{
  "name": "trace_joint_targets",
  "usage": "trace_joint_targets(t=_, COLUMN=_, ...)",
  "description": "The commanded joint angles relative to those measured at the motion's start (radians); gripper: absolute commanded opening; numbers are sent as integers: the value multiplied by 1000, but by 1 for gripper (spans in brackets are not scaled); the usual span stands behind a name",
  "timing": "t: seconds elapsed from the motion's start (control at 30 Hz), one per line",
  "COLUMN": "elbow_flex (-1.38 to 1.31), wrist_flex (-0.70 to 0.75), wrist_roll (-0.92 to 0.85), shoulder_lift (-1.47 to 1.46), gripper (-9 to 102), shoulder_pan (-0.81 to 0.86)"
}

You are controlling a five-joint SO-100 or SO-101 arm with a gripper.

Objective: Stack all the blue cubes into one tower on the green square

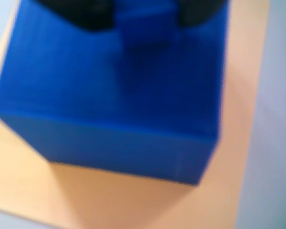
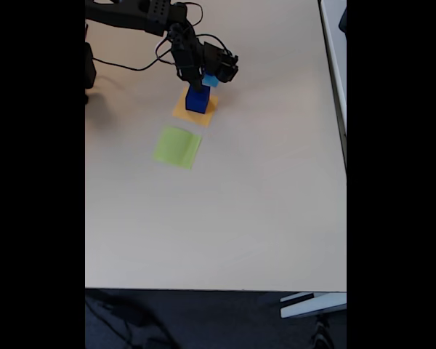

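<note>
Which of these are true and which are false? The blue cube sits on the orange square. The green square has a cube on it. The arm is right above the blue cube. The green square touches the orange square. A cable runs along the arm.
1. The blue cube sits on the orange square. True.
2. The green square has a cube on it. False: it lies bare.
3. The arm is right above the blue cube. True.
4. The green square touches the orange square. False: in the fixed view a strip of table shows between them.
5. A cable runs along the arm. True.
</note>
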Motion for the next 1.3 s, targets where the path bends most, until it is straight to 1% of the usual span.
trace_joint_targets(t=0.0, elbow_flex=-69, wrist_flex=8, wrist_roll=-9, shoulder_lift=103, gripper=0, shoulder_pan=0)
trace_joint_targets(t=0.17, elbow_flex=-295, wrist_flex=175, wrist_roll=84, shoulder_lift=67, gripper=0, shoulder_pan=-18)
trace_joint_targets(t=0.3, elbow_flex=-448, wrist_flex=276, wrist_roll=229, shoulder_lift=31, gripper=0, shoulder_pan=-55)
trace_joint_targets(t=0.6, elbow_flex=-621, wrist_flex=296, wrist_roll=565, shoulder_lift=-103, gripper=0, shoulder_pan=-196)
trace_joint_targets(t=0.77, elbow_flex=-663, wrist_flex=285, wrist_roll=681, shoulder_lift=-179, gripper=0, shoulder_pan=-281)
trace_joint_targets(t=0.87, elbow_flex=-664, wrist_flex=279, wrist_roll=690, shoulder_lift=-195, gripper=0, shoulder_pan=-299)
trace_joint_targets(t=1.13, elbow_flex=-624, wrist_flex=276, wrist_roll=641, shoulder_lift=-202, gripper=0, shoulder_pan=-305)
trace_joint_targets(t=1.27, elbow_flex=-584, wrist_flex=249, wrist_roll=620, shoulder_lift=-201, gripper=0, shoulder_pan=-308)
